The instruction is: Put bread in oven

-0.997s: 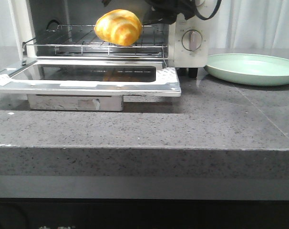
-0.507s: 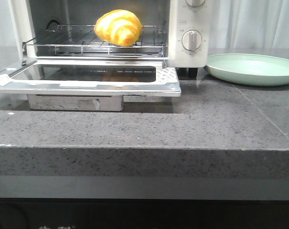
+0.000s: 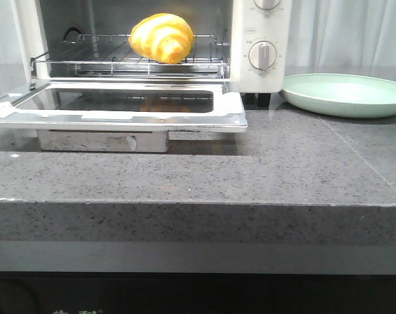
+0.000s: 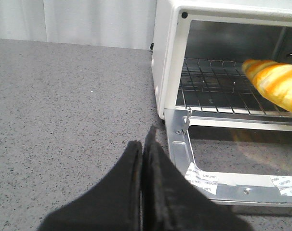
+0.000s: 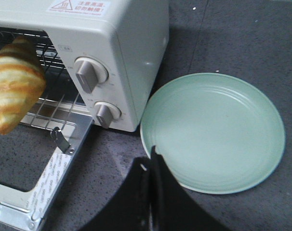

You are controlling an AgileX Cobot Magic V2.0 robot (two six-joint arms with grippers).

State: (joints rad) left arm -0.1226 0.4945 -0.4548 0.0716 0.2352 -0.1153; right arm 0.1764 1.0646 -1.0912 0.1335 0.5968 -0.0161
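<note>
The bread, a glossy golden-yellow croissant roll, lies on the wire rack inside the white oven, whose glass door hangs open and flat. It also shows in the left wrist view and the right wrist view. My left gripper is shut and empty, well above the counter beside the door's left corner. My right gripper is shut and empty, above the counter by the plate's near rim. Neither gripper shows in the front view.
A pale green round plate sits empty to the right of the oven, also in the right wrist view. Two round knobs are on the oven's right panel. The grey stone counter drops off at its front edge.
Earlier a dark arm was at the oven's top right, over the upper knob. It has withdrawn out of the front view. The bread has not moved.
</note>
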